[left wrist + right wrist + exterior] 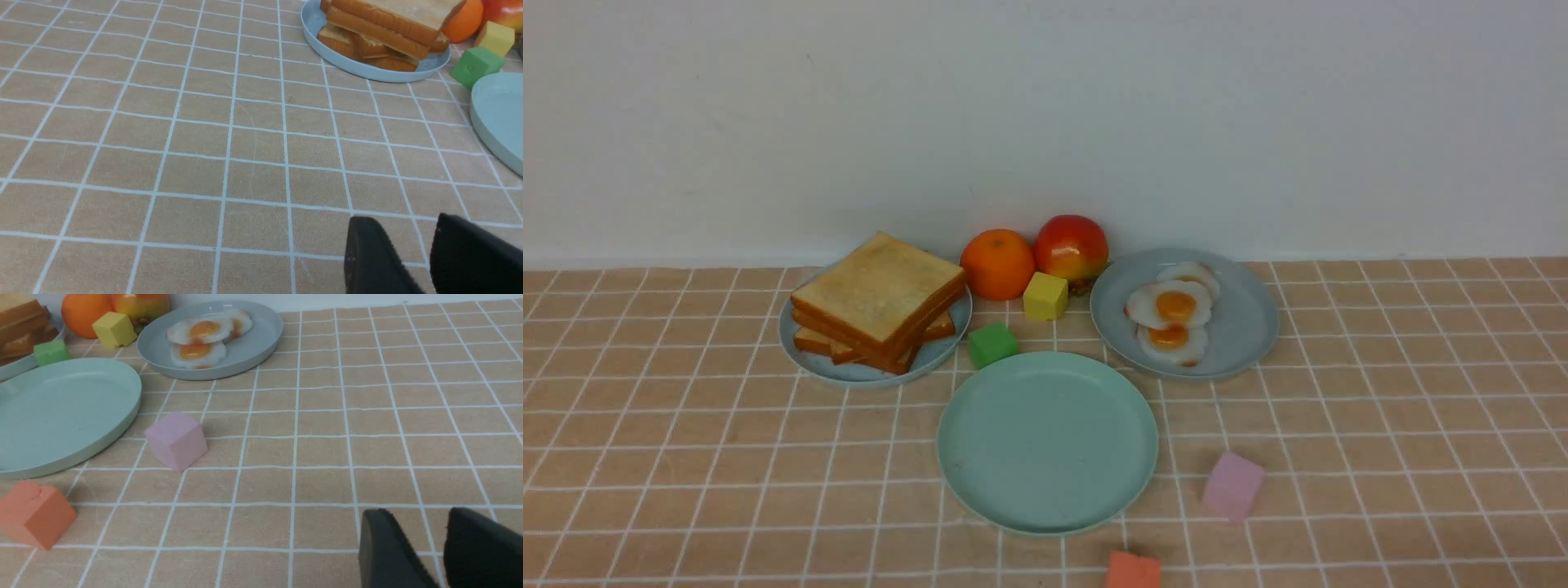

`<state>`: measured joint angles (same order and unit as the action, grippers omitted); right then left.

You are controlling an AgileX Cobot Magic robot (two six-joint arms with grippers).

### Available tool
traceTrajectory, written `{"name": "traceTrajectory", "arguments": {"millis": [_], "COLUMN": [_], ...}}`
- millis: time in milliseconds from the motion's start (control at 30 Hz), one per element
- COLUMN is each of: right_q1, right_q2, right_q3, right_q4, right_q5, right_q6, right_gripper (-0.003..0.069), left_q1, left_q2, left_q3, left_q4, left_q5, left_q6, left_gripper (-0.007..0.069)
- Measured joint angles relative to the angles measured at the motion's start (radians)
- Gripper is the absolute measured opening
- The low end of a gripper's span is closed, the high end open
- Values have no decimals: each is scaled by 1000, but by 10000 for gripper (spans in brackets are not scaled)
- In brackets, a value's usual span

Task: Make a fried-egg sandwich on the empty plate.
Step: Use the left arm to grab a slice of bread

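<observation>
Key relation: the toast stack (878, 298) lies far left and the fried eggs (1174, 314) far right. The empty plate (1047, 441) sits between them and nearer. By that layout the left arm is nearer the bread and the right arm nearer the eggs.
Left pincer: the left pincer (402, 220) is low over the bare bench (184, 163), its fingers apart with nothing between them. The toast stack is well apart from it.
Right pincer: the right pincer (416, 512) also has its fingers apart and is empty, with the eggs well apart from it.
Fried-egg sandwich: not begun, and the mint-green plate holds nothing.
Axis: the slices are square, so they have no long axis. The top slice turns a corner toward the near side.
Textures: the toast is golden and matte, with darker crusts. The eggs are glossy white with orange yolks and overlap one another. The plates are smooth plastic with low rims, and a checked peach cloth covers the bench.
Clutter: a green cube (992, 344) sits just beside the empty plate's far-left rim, and a pink cube (1233, 486) lies near its right side.
</observation>
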<state>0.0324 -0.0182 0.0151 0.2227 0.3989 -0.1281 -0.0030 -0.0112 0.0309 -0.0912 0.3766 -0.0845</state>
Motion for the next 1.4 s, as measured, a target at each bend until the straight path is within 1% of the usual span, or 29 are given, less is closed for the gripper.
{"name": "traceTrajectory", "arguments": {"millis": [567,667,700,767,800,867,967,1067,1133,1167,1233,1267,1300,1367,1400], "right_q1": [0,0,0,0,0,0,0,0,0,0,0,0,0,0,0], "right_q2": [0,0,0,0,0,0,0,0,0,0,0,0,0,0,0], "right_q3": [0,0,0,0,0,0,0,0,0,0,0,0,0,0,0], "right_q4": [0,0,0,0,0,0,0,0,0,0,0,0,0,0,0], "right_q5": [0,0,0,0,0,0,0,0,0,0,0,0,0,0,0], "right_q6": [0,0,0,0,0,0,0,0,0,0,0,0,0,0,0], "right_gripper": [239,239,239,239,239,239,239,239,239,239,239,239,239,239,239], "left_q1": [0,0,0,0,0,0,0,0,0,-6,-17,-25,-26,-45,-56], "left_q2": [0,0,0,0,0,0,0,0,0,0,6,31,37,138,213], "left_q3": [0,0,0,0,0,0,0,0,-3,-22,-63,-108,-116,-218,-279], "left_q4": [0,-3,-23,-117,-117,-289,-421,-527,-556,-559,-544,-526,-524,-486,-472], "left_q5": [0,-21,-44,-108,-108,-220,-356,-443,-438,-401,-344,-295,-286,-170,-91], "left_q6": [0,-2,-13,-67,-67,-164,-221,-254,-257,-248,-224,-192,-186,-94,-29], "left_gripper": [238,238,238,238,238,238,238,238,238,235,218,194,189,126,90]}}
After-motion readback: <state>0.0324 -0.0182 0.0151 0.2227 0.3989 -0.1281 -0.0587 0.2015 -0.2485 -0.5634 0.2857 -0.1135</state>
